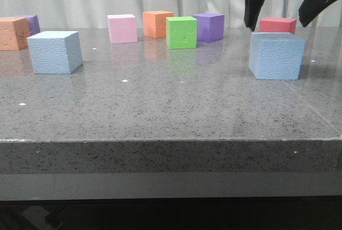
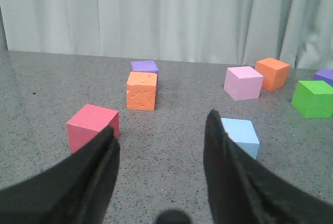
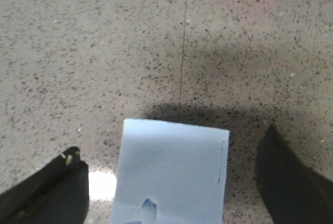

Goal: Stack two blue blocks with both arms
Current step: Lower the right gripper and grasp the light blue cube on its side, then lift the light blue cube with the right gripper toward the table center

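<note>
Grey speckled tabletop [image 1: 160,107]: my right gripper [image 1: 280,8] hangs spread above one blue block [image 1: 276,56], the second blue block [image 1: 54,52] well apart beyond the green cube [image 1: 181,32]; risk, an off-centre descent lands a finger on foam, tipping it.

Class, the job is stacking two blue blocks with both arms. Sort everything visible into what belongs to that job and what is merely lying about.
Belongs:
left blue block
right blue block
right gripper
left gripper

Lying about:
pink cube
green cube
purple cube
red cube
orange cubes
</note>
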Robot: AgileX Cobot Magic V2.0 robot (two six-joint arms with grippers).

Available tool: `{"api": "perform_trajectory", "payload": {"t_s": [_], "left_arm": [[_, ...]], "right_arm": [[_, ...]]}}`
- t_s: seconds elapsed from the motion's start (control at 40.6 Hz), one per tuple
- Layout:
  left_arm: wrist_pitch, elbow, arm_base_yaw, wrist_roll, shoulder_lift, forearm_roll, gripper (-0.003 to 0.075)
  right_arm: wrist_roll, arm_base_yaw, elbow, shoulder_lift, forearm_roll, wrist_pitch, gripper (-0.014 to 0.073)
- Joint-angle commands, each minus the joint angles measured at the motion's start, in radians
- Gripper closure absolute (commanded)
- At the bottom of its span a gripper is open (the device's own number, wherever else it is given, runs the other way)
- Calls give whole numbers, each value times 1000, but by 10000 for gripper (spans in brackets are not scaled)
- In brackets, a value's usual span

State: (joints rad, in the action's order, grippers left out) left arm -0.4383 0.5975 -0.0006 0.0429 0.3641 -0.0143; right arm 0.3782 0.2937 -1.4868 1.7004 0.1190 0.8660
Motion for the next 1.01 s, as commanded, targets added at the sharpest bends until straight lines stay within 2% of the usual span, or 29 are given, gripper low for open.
{"api": "perform_trajectory", "payload": {"t_s": [0.0, 0.394, 0.64, 0.861, 0.984], "left_arm": [[89, 33, -7, 5, 17, 0, 357], [89, 33, -7, 5, 17, 0, 357], [89, 33, -7, 5, 17, 0, 357], [89, 33, -7, 5, 17, 0, 357], [89, 33, -7, 5, 17, 0, 357]], "right_arm": [[35, -16, -36, -22, 22, -47, -57], [38, -16, -36, 72, -17, -35, -50], [38, -14, -37, 58, -38, -24, 113], [34, -1, -37, 4, -79, 5, 116], [34, 46, -67, -4, -80, 21, 116]]}}
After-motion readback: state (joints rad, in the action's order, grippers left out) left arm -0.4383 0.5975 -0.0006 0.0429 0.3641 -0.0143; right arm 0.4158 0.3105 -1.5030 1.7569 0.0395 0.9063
